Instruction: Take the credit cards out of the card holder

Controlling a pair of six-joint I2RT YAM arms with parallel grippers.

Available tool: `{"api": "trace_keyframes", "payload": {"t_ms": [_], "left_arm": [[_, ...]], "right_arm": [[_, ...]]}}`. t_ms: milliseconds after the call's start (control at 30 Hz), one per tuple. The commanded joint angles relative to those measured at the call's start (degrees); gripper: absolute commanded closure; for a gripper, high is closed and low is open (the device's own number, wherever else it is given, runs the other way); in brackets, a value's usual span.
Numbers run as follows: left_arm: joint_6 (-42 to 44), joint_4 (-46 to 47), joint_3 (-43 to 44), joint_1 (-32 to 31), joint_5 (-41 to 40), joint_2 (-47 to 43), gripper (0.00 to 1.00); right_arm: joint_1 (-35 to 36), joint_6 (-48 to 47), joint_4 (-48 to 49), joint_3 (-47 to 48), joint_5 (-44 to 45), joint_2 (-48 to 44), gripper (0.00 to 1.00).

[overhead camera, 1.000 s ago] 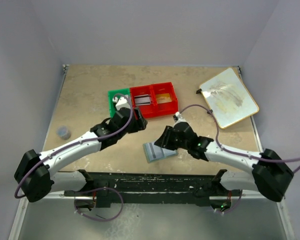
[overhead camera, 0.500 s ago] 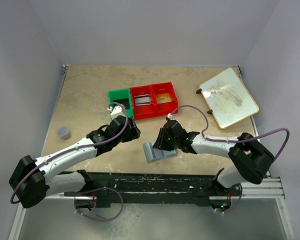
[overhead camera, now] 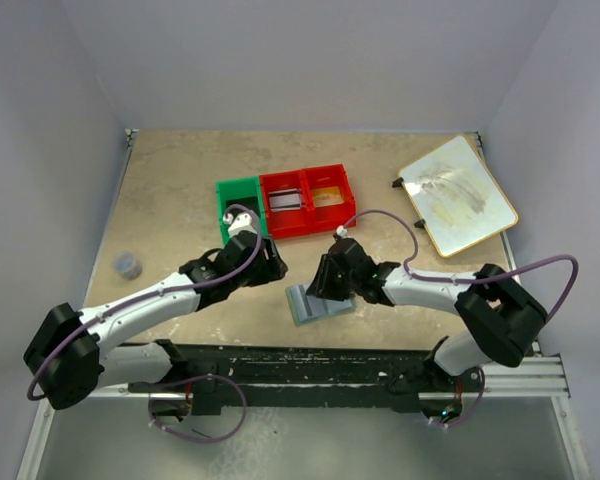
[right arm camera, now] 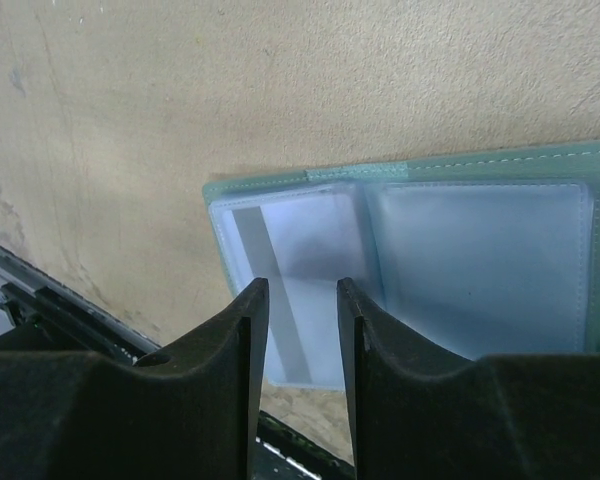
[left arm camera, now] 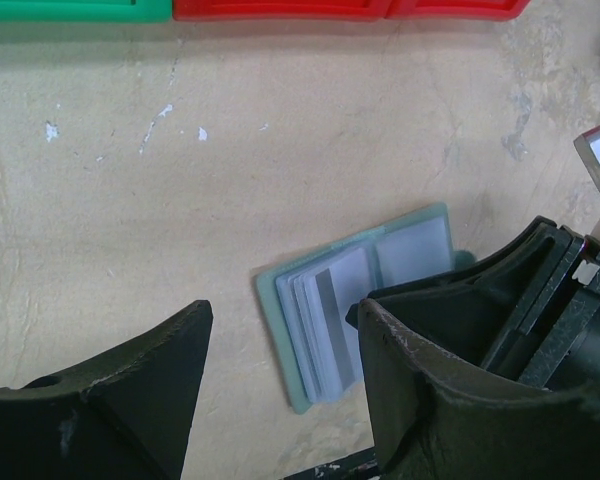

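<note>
The card holder [overhead camera: 318, 303] lies open and flat near the table's front edge, its pale blue-grey pockets facing up. The credit cards [left arm camera: 325, 318] sit fanned in its left half, the top one showing a grey stripe [right arm camera: 252, 248]. My right gripper [right arm camera: 300, 286] hovers right over that stack, jaws a narrow gap apart with nothing between them. In the top view it is the right gripper [overhead camera: 330, 283] at the holder's far edge. My left gripper [left arm camera: 285, 310] stands wide open just left of the holder, holding nothing, and appears as the left gripper [overhead camera: 272, 266] from above.
A green bin [overhead camera: 238, 196] and two joined red bins [overhead camera: 308, 200] stand behind the holder. A cream board [overhead camera: 458, 195] lies at the back right. A small pale, translucent container sits near the left edge. The black rail [overhead camera: 310, 360] runs along the front.
My left gripper has drawn back from the bins toward the card holder. My right gripper has shifted a little left over the holder, its elbow swinging inward.
</note>
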Motion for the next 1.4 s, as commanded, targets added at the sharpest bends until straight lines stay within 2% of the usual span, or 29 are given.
{"api": "trace_keyframes", "payload": {"t_ms": [0,667,1133,1367], "left_arm": [[1.47,3.62,1.39,-0.10,3.61,0.77,0.42],[1.84,6.75,2.06,-2.96,7.89,5.08,0.42],[-1.85,12.27,1.08,-6.33,9.49,6.86,0.42],[-1.89,11.97,1.18,-6.49,9.35,7.20,0.42]], "right_arm": [[-0.41,0.21,-1.62,-2.46,0.63,0.32,0.62],[-1.05,0.71,-1.29,-3.75,1.06,-0.34,0.62],[-2.45,3.11,1.46,-7.16,-0.21,-2.55,0.62],[-3.56,3.79,2.19,-8.19,-0.29,-4.32,0.67]]}}
